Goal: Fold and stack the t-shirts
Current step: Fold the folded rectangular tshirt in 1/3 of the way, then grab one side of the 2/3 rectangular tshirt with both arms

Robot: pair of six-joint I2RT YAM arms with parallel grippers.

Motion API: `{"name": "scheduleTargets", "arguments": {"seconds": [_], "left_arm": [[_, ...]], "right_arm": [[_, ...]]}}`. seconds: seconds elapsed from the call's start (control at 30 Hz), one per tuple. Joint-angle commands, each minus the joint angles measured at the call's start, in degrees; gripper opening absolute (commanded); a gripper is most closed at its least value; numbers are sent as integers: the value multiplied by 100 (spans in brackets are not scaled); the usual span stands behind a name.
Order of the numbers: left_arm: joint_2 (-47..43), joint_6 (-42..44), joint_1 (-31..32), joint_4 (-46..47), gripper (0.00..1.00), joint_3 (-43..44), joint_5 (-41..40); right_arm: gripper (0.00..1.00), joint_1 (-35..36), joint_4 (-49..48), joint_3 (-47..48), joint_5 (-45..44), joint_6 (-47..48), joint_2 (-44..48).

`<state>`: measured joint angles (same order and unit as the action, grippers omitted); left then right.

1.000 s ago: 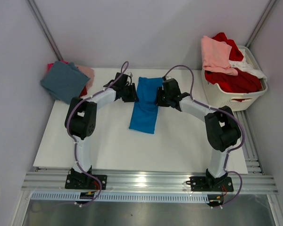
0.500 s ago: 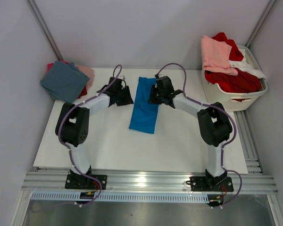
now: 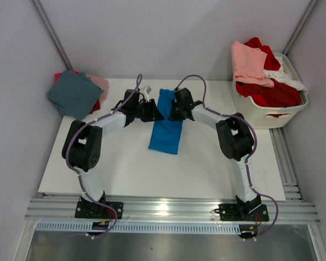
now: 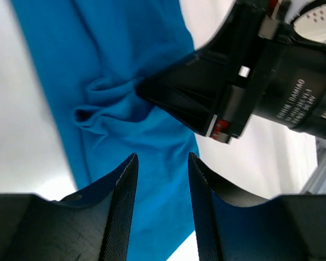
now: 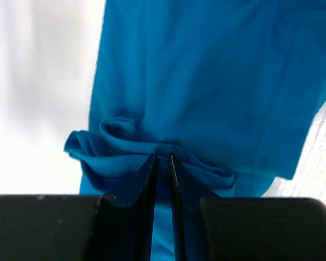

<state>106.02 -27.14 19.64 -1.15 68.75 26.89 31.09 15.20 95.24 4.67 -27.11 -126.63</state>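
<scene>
Right gripper (image 3: 173, 110) is meeting the left gripper (image 3: 154, 112) over the far part of the blue t-shirt (image 3: 165, 136), which is lying as a long narrow strip in the middle of the table (image 3: 119, 163) in the overhead view. At the far right, the laundry basket (image 3: 271, 113) is holding a heap of unfolded shirts: a red tee (image 3: 271, 93), a pale pink tee (image 3: 249, 62) and a white tee (image 3: 292, 81). A teal-topped stack (image 3: 75, 93) is sitting in the far left corner.

From the left wrist, that gripper's jaws are standing apart over the cloth, gripping nothing, while the right tips are digging into a pucker.

From the right wrist, the jaws are nearly closed, pinching a gathered fold.

By my reading, a crosswise fold is starting. The left gripper is needing its own pinch.
</scene>
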Motion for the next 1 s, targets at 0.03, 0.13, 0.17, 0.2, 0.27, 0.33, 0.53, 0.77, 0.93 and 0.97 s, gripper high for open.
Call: {"name": "scheduleTargets", "arguments": {"seconds": [0.03, 0.13, 0.17, 0.2, 0.27, 0.33, 0.53, 0.77, 0.93, 0.97], "left_arm": [[323, 15, 110, 256, 45, 367, 799], [542, 68, 172, 159, 45, 551, 826], [586, 77, 181, 159, 45, 595, 861], [665, 86, 207, 159, 45, 596, 879], [718, 112, 233, 150, 44, 665, 914], [841, 182, 260, -121, 44, 727, 827], [1342, 349, 277, -921, 43, 1271, 203], [1843, 349, 198, -1809, 43, 2449, -158], [2072, 235, 137, -2153, 42, 3083, -580], [2037, 235, 137, -2031, 43, 3083, -580]], "right_arm": [[17, -7, 27, 284, -799, 206, -73], [17, -7, -26, 372, -1239, 461, 15], [17, 2, -43, 398, -1344, 609, 50], [17, 2, -96, 425, -1546, 698, 146], [17, -7, -149, 434, -1662, 865, 235], [17, 2, -105, 478, -1767, 1050, 340], [21, 98, -201, -233, -1513, 1059, 981], [22, 441, -290, -1183, -1364, 682, 1615], [23, 661, -281, -1464, -1065, 365, 1694], [23, 705, -290, -1491, -1003, 330, 1651]]}}
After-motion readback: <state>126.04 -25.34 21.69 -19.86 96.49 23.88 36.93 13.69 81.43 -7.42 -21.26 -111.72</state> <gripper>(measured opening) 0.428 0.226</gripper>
